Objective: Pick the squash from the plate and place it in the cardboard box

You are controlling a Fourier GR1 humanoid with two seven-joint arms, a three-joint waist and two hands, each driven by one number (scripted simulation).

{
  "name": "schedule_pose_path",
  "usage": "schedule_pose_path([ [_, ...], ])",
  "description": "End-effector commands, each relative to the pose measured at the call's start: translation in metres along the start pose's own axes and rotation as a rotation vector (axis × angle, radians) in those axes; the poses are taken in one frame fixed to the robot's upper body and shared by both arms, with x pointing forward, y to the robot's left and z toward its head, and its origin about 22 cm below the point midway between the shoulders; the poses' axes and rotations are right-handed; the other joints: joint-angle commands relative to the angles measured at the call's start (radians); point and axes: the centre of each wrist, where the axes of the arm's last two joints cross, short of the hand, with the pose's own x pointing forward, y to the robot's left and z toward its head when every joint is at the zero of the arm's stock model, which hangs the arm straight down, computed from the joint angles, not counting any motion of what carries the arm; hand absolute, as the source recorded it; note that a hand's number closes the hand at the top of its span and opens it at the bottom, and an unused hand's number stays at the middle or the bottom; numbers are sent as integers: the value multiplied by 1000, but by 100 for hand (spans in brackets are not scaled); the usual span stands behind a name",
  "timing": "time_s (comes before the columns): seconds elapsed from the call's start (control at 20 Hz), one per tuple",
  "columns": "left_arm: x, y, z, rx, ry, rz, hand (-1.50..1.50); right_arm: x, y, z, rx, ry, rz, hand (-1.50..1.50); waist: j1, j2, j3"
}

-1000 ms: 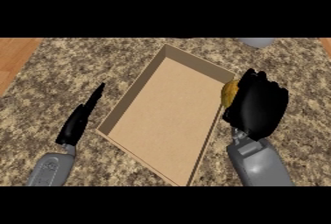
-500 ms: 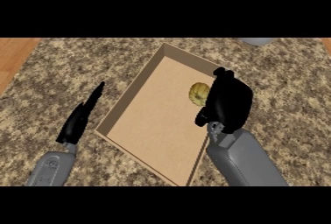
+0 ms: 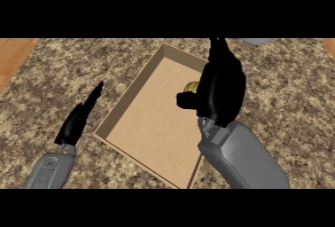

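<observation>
Head view: my right hand (image 3: 221, 91) sits over the cardboard box (image 3: 141, 133) at centre frame, fingers stretched toward the top edge. The squash (image 3: 191, 86) peeks out as a yellow sliver at the hand's left side, inside the box; I can't tell whether the thumb has hold of it or it already lies free. To finish well, I'd make sure it rests on the box floor, then lift straight up, clear of the right wall. My left hand (image 3: 79, 119) rests open, lower left on the counter (image 3: 288, 102). A grey object (image 3: 256, 41) shows at the top right edge. Nothing blocks the exit.
</observation>
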Motion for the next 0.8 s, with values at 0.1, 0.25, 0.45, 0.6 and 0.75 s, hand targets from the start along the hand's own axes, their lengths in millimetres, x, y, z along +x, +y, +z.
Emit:
schedule_pose_path([
  [0.1, -5, -3, 8, 21, 13, 5, 0, -4, -4, -1, -131, 199, -366, -150, -14, -4, 1],
  [0.25, -12, -4, 8, 20, 21, 10, 0, -10, -14, 2, -203, 177, -486, -150, -44, -7, 1],
  [0.45, -10, 22, 7, 50, 38, 12, 0, -25, -3, 8, -314, 155, -534, -150, -52, -9, 0],
  [0.6, -10, 16, 12, 68, 32, -11, 0, -50, 11, 20, -350, 162, -562, -150, -62, -9, 1],
  [0.75, -15, 9, 18, 75, 35, 0, 0, -64, 3, 20, -420, 152, -597, -150, -75, -10, 0],
])
